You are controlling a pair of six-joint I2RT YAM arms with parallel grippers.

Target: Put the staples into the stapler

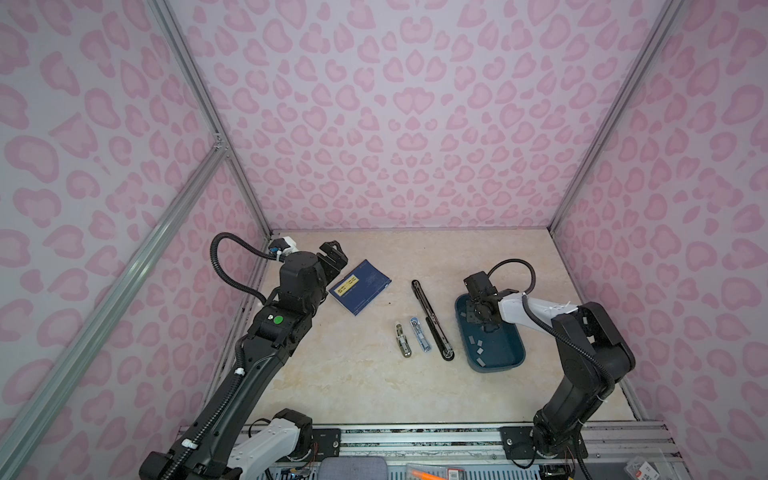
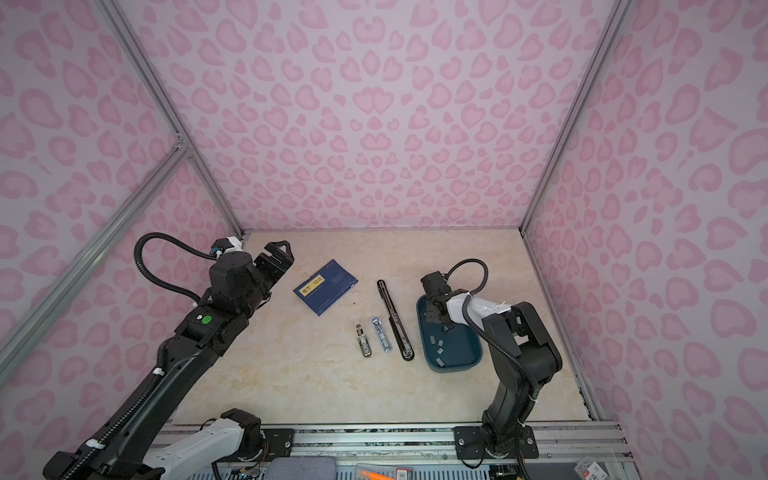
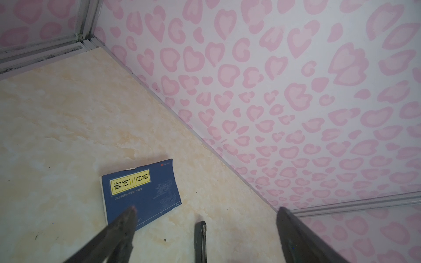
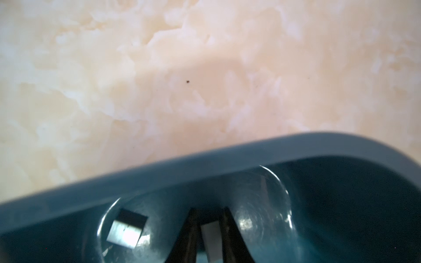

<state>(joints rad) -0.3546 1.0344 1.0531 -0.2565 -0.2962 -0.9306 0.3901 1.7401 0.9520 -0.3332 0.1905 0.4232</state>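
Observation:
A long black stapler (image 1: 430,318) (image 2: 395,318) lies opened flat in the middle of the table; its tip (image 3: 200,241) shows in the left wrist view. Several small grey staples (image 1: 478,345) (image 2: 436,345) lie loose in a blue tray (image 1: 494,368) (image 2: 453,368). My right gripper (image 1: 484,322) (image 4: 208,210) reaches down into the far end of the tray, its jaws part open around one pale staple strip (image 4: 210,239). Another strip (image 4: 126,230) lies beside it. My left gripper (image 1: 332,253) (image 3: 206,210) hovers open and empty at the far left.
A blue book (image 1: 359,286) (image 3: 141,193) lies next to the left gripper. Two short metal pieces, one bronze-grey (image 1: 402,338) and one silver (image 1: 417,334), lie just left of the stapler. Pink patterned walls close in the table on three sides.

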